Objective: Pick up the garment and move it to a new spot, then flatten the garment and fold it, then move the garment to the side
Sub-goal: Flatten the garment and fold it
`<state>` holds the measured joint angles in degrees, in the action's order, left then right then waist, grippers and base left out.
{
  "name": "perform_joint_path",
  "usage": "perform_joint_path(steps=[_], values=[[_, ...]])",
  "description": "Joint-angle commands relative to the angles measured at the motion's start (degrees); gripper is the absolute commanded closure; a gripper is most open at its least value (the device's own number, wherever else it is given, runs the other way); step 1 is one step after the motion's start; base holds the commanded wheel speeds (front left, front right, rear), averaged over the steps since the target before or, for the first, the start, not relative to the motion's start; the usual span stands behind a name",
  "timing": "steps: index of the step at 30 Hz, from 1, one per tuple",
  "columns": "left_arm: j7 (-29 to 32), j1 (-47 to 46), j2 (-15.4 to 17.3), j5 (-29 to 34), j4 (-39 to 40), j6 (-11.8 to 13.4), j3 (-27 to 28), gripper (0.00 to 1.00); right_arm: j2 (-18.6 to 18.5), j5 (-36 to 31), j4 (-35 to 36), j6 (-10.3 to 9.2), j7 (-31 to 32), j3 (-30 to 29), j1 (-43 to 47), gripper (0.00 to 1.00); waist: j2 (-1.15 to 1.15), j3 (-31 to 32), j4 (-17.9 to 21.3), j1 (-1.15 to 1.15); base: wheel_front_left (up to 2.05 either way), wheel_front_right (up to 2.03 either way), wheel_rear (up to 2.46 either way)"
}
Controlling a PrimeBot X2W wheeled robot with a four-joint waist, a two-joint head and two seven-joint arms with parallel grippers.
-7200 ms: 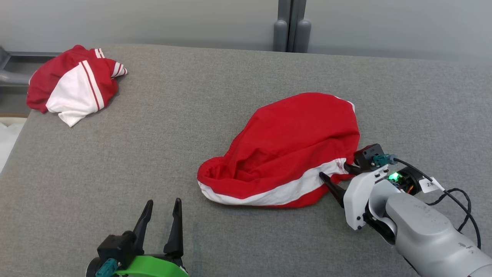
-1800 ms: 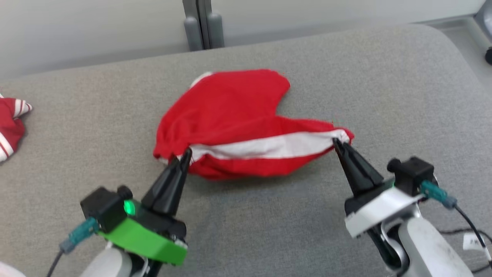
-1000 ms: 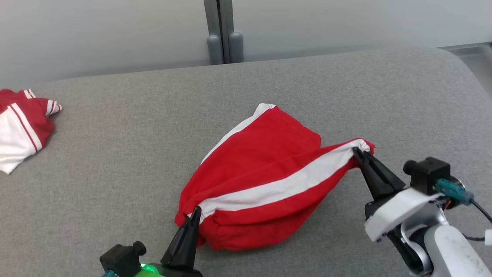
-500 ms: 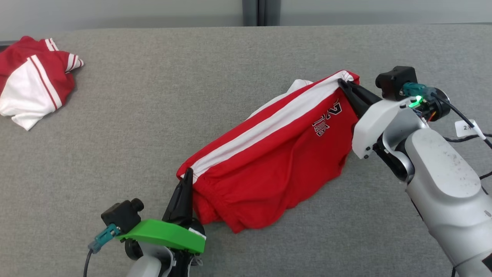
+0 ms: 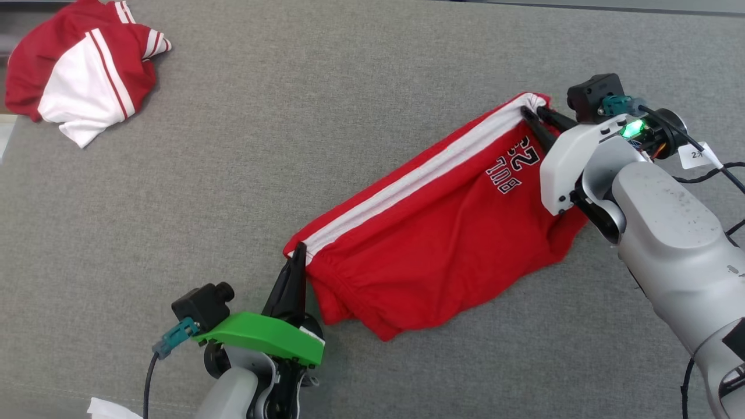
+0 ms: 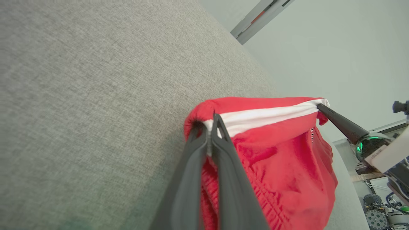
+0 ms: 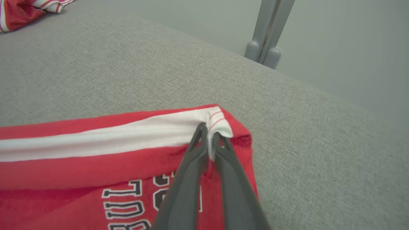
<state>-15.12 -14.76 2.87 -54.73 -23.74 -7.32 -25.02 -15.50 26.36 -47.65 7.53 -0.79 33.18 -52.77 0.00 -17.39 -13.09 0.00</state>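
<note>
Spare cloth: a crumpled red-and-white cloth (image 5: 81, 75) is seen well apart from both sets of jaws, far beyond the left ones.
Left gripper: the left gripper (image 5: 299, 251) is clenched on the gathered end of the garment (image 5: 442, 233), with the cloth pinched right at the fingertips where the white band (image 5: 407, 183) starts.
Garment: it is drawn out between the two sets of jaws. The band is pulled nearly straight from one to the other, and the red body is laid on the grey padded surface (image 5: 349, 87) on the robot's side of that line.
Lettering: black, white-outlined lettering (image 5: 512, 169) is shown face up, just beside the right jaws.
Right gripper: the right gripper (image 5: 531, 112) is pinched on the stitched corner of the band. In the right wrist view the white cloth is seen caught between the tips.
Change: several seconds ago the cloth was bunched in a hump between the jaws and no lettering was shown. It is now stretched long and lowered.
Meaning: the move to a new spot is judged done and flattening is under way. Folding is not yet begun.
</note>
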Motion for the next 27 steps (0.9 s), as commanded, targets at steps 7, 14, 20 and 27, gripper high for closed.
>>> perform_joint_path(steps=[7,14,20,27], values=[[-0.04,1.12,0.46,7.03,-0.09,-0.23,0.49,0.00,0.06,2.61,-4.89,-0.08,-4.05,3.46,-1.89,0.00,0.00,2.21,0.29,0.00,0.00,0.00,0.00],[-0.04,4.71,3.48,14.28,2.47,1.48,1.30,0.00,-1.31,5.45,-7.21,-0.07,-5.85,6.83,-0.53,0.00,0.00,5.98,0.71,0.00,0.00,0.00,0.00],[-0.03,8.51,5.64,18.57,7.12,4.05,4.09,0.00,-3.55,8.10,-8.47,-0.07,-5.08,9.58,1.23,0.00,0.00,8.42,0.06,0.00,0.00,0.00,0.00],[-0.03,11.29,5.57,20.95,10.19,5.79,6.73,0.00,-4.91,11.34,-9.60,-0.08,-1.89,12.55,3.26,0.00,0.00,8.25,-1.00,0.00,0.00,0.00,0.00]])
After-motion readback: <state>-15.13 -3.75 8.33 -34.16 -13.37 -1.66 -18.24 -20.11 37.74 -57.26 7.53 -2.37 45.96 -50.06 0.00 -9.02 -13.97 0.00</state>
